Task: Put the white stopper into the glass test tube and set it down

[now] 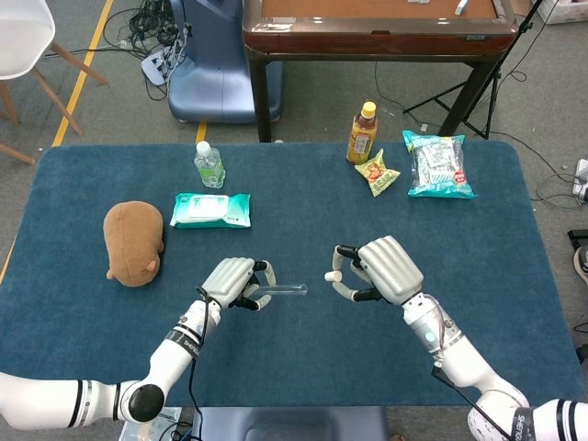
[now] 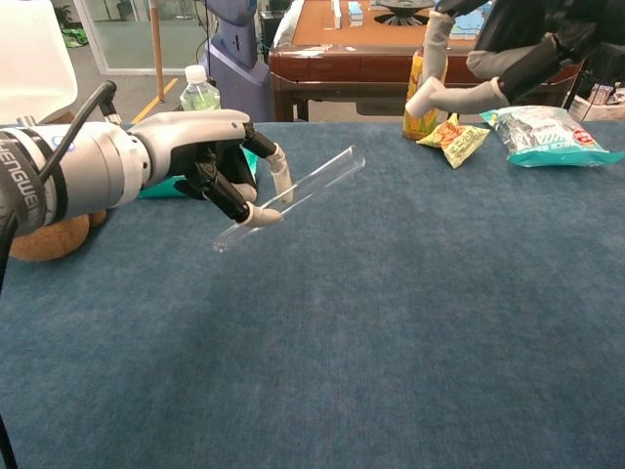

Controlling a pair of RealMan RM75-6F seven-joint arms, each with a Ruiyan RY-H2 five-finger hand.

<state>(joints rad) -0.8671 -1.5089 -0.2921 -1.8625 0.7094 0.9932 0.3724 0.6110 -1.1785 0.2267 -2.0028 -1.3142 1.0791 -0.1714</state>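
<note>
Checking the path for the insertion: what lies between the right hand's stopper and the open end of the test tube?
Nothing: in the head view only bare blue table separates the glass test tube from the white stopper pinched by the right hand.

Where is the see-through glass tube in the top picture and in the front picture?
Head view: the glass test tube lies just below the middle of the picture, held by the left hand, its free end pointing right.
Chest view: the glass test tube is left of centre, slanting up to the right from the left hand.
Shared landmark: the orange drink bottle at the table's far edge.
</note>
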